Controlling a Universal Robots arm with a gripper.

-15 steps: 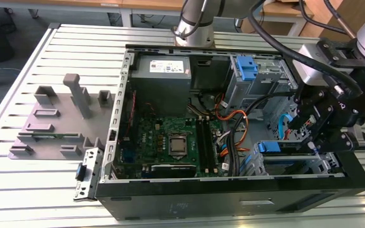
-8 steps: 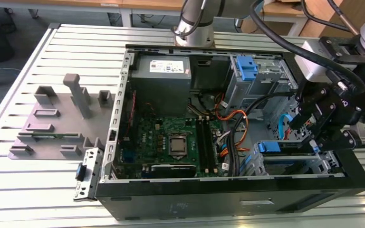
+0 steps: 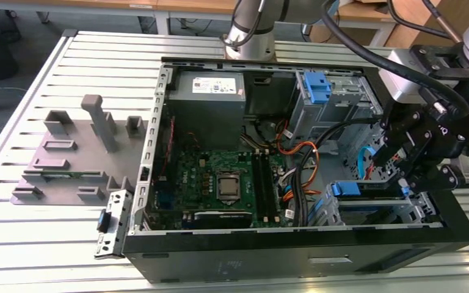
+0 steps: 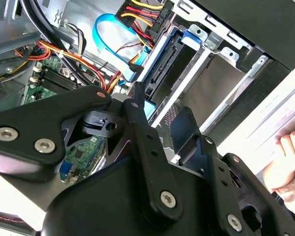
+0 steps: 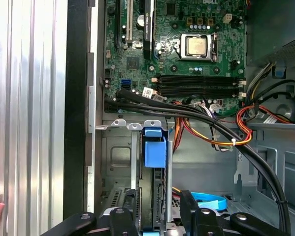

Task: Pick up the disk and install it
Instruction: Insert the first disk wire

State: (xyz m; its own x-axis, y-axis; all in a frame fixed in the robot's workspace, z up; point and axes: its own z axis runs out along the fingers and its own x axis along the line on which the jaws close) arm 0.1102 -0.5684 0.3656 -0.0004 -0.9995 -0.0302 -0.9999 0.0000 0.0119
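The disk [image 3: 355,189] stands on edge inside the metal drive cage [image 3: 381,210] at the front corner of the open computer case, on the exterior view's right. Its blue carrier tab [image 5: 154,150] sticks out at the cage mouth. In the second wrist view the carrier's blue edge [image 4: 159,56] runs along the cage rail. My gripper [image 3: 405,177] hangs just over the cage, with one black finger on each side of the disk. In the first wrist view the gripper [image 5: 159,214] is open, with a gap between one finger [image 5: 189,211] and the disk's side.
The motherboard [image 3: 218,180] lies in the case floor, and orange, black and blue cables [image 5: 221,137] cross beside the cage. A grey power supply [image 3: 210,88] and a tall blue latch piece [image 3: 317,85] sit at the back. A grey fixture [image 3: 76,152] stands on the table. A person's hand [image 4: 290,147] rests outside the case.
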